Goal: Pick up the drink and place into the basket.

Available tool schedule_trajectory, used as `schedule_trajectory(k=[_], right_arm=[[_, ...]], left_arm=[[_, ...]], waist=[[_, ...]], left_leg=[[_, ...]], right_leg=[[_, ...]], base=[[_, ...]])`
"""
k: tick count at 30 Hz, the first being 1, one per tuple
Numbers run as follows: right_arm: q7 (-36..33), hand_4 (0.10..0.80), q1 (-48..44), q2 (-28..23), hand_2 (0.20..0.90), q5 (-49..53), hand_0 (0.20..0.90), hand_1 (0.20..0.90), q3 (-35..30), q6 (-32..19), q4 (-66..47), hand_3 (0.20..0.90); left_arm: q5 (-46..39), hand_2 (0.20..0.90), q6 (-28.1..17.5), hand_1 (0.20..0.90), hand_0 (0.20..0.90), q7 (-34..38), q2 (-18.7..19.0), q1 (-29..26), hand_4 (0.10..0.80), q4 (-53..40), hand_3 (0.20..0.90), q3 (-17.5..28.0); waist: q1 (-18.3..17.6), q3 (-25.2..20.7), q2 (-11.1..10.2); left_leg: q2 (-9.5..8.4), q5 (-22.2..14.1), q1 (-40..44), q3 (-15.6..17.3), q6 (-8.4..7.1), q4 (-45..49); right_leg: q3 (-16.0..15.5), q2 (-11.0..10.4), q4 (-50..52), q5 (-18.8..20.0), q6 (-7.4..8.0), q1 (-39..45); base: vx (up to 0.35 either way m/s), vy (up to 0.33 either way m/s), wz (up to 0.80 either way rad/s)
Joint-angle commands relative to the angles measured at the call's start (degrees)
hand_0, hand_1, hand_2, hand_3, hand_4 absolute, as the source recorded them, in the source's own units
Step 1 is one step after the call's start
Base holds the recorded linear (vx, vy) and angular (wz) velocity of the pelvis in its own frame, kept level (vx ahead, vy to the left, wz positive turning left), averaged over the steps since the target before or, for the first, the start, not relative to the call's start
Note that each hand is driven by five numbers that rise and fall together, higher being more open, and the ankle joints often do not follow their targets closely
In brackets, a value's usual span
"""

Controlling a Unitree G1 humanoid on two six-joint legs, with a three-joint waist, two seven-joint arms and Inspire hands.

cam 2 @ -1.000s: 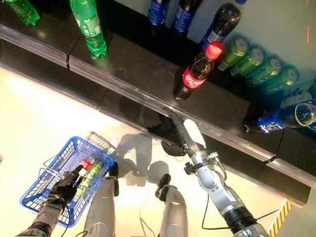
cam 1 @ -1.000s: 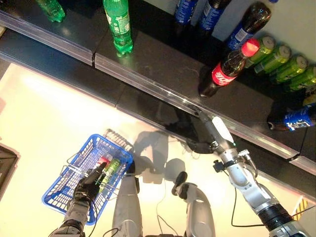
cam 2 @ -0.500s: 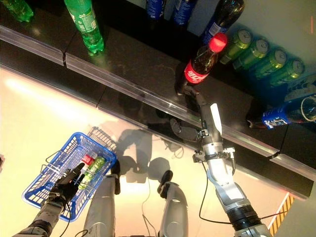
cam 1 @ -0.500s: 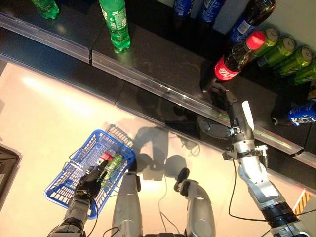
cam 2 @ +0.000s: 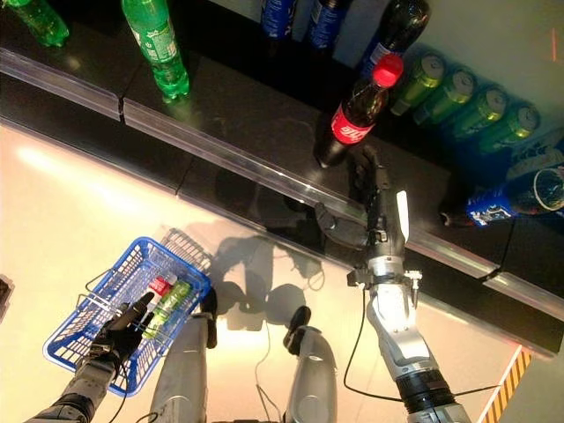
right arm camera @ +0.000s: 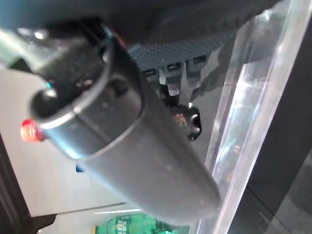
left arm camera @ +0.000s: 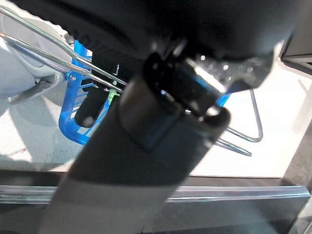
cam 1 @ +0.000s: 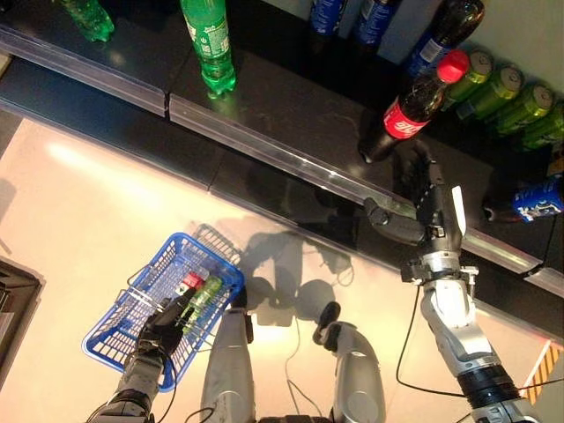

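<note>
Nearest the robot, the left hand [cam 1: 159, 333] has its fingers curled round the wire handle of the blue basket [cam 1: 123, 313], which hangs low over the pale floor [cam 1: 79, 203]. Two bottles already lie inside: a red-capped bottle [cam 1: 188, 285] and a green bottle [cam 1: 202, 293] beside it.

Further out, the right hand [cam 2: 374, 207] is raised to the dark shelf [cam 1: 291, 106]. Its fingers are extended and relaxed, grasping nothing, just beside the base of the cola bottle [cam 1: 414, 104], which stands upright with a red cap and red label.

Judgement: the basket is partly loaded, but this drink is not yet gripped. Grasp, lift and carry to the basket all remain.

At the rear stand a tall green bottle [cam 1: 208, 42], blue-labelled bottles [cam 1: 352, 13] and a row of green cans [cam 1: 511, 92].

Labels: print is present on several containers; none is recorded here.
</note>
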Motion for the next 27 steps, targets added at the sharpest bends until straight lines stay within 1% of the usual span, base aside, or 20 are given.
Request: schedule_trajectory(k=[1, 7, 14, 21, 27], right_arm=[[-0.1, 0.8, -0.3, 0.0, 0.9, 0.6, 0.9, 0.9, -6.0, -6.7, -3.9, 0.9], [-0.8, 0.8, -0.2, 0.3, 0.9, 1.0, 0.9, 0.9, -6.5, -6.3, -2.5, 0.9], [-0.5, 0.8, -0.9, 0.1, 0.9, 0.5, 0.9, 0.9, -7.2, -7.3, -1.8, 0.9], [-2.7, 0.8, -4.6, -1.6, 0.9, -0.1, 0.9, 0.9, -8.1, -6.9, -1.2, 0.9], [-4.3, 0.8, -9.5, -2.7, 0.9, 1.7, 0.9, 0.9, -9.0, -4.9, 1.1, 0.9]], left_arm=[[0.4, 0.3, 1.4, 0.3, 0.3, -10.2, -5.2, 1.0, 0.1, -5.3, 0.2, -1.4], [1.0, 0.3, 1.7, 0.3, 0.3, -10.7, -5.2, 1.0, 0.1, -5.0, 0.2, -1.2], [1.7, 0.3, 2.1, 0.3, 0.3, -10.7, -5.2, 1.0, 0.1, -5.0, 0.2, -1.3], [2.8, 0.3, 2.8, 0.3, 0.3, -10.8, -5.0, 1.1, 0.1, -5.0, 0.2, -1.8], [4.5, 0.3, 4.0, 0.3, 0.3, -10.8, -4.5, 1.0, 0.1, -5.2, 0.2, -1.8]], waist=[[-0.5, -3.5, 3.0], [-0.6, -3.5, 3.4], [-0.5, -3.4, 3.6], [0.3, -3.3, 3.6], [1.2, -3.6, 3.3]], left_leg=[[-1.76, -1.0, 8.2, 1.6, 3.88, -7.5], [-1.99, -0.9, 8.4, 1.8, 4.01, -7.8], [-2.22, -0.8, 8.7, 1.9, 4.15, -8.2], [-2.24, -0.6, 9.2, 1.6, 4.17, -8.7], [-2.21, -1.0, 9.8, 1.3, 4.24, -8.3]], right_leg=[[0.6, -0.3, 2.6, 11.2, 3.67, -5.3], [0.7, -0.3, 2.6, 11.4, 3.64, -5.6], [0.6, -0.4, 2.3, 12.0, 3.71, -5.5], [0.2, -0.6, 1.8, 12.5, 3.8, -5.2], [-0.3, -1.0, 2.0, 13.0, 3.83, -4.6]], base=[[0.0, 0.0, 0.0], [0.0, 0.0, 0.0], [0.0, 0.0, 0.0], [0.0, 0.0, 0.0], [0.012, -0.008, 0.01]])
